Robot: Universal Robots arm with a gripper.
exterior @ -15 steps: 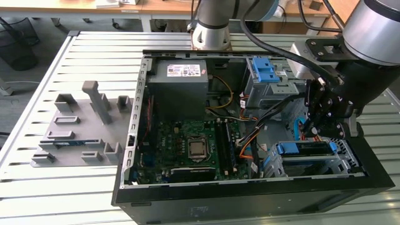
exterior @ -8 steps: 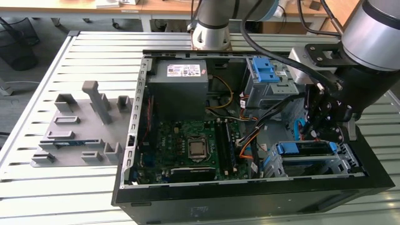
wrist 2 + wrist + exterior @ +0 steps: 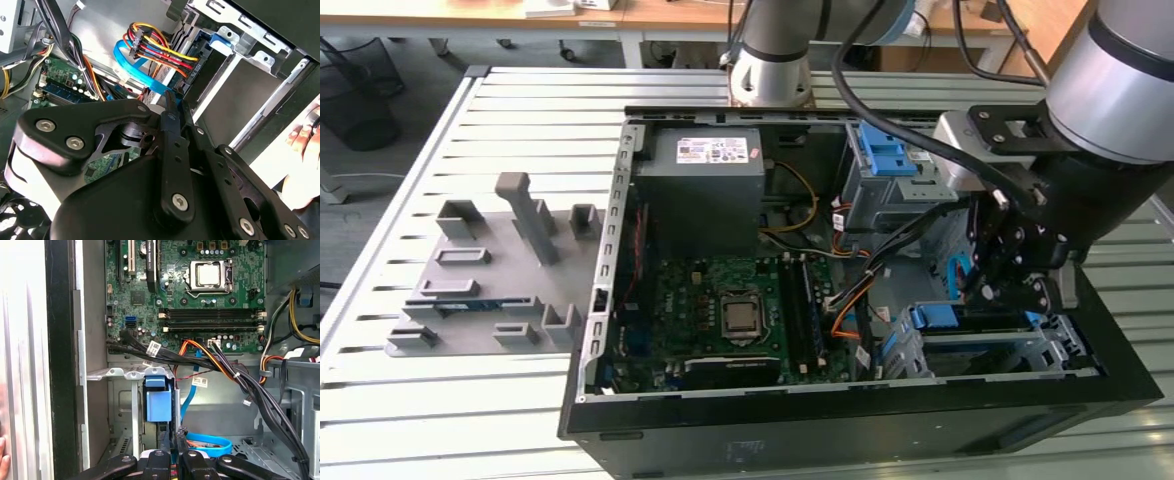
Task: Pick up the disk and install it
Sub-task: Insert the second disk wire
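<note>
A thick silver-grey cylindrical arm segment [image 3: 1127, 75] is seen in the exterior view, joined to a black wrist block, with a light-blue cap at a farther joint [image 3: 894, 20]. Black cables [image 3: 887, 120] are looped along the arm. The gripper [image 3: 172, 107] is built of matte black linkage plates, fastened with silver hex-socket screws [image 3: 180, 201] and rounded at the knuckles. A white band is visible under one black plate in the second wrist view.
</note>
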